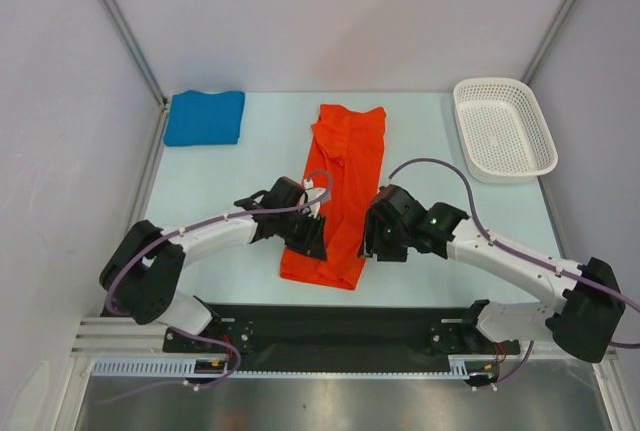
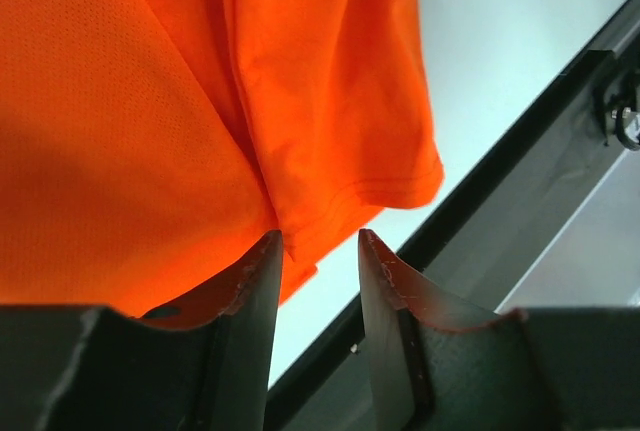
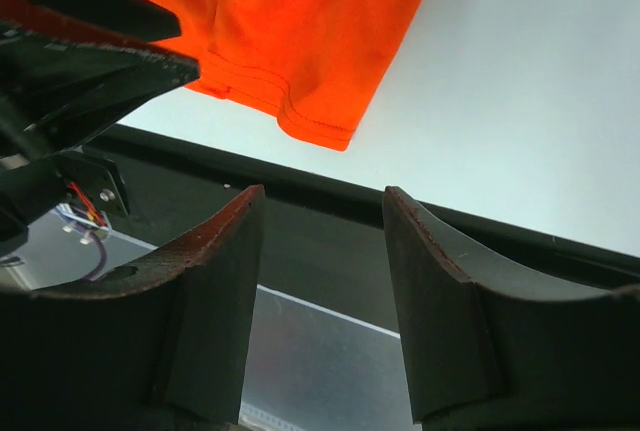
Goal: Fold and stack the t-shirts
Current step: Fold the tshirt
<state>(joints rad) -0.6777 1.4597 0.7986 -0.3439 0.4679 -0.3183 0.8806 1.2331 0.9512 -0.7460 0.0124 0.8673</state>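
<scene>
The orange-red t-shirt (image 1: 337, 194) lies in the middle of the table as a long narrow strip, sleeves folded in, hem toward me. The blue t-shirt (image 1: 205, 117) sits folded at the back left. My left gripper (image 1: 308, 236) hangs over the strip's near left edge. In the left wrist view its jaws (image 2: 318, 236) are open, with the orange hem (image 2: 340, 191) just past the tips and bare table showing between them. My right gripper (image 1: 372, 241) is beside the strip's right edge. It stands open (image 3: 322, 191) with nothing between its fingers, and the shirt's hem corner (image 3: 320, 126) lies beyond.
A white perforated basket (image 1: 505, 131) stands at the back right. The black base rail (image 1: 340, 326) runs along the table's near edge, close under both grippers. Grey walls enclose the table on three sides.
</scene>
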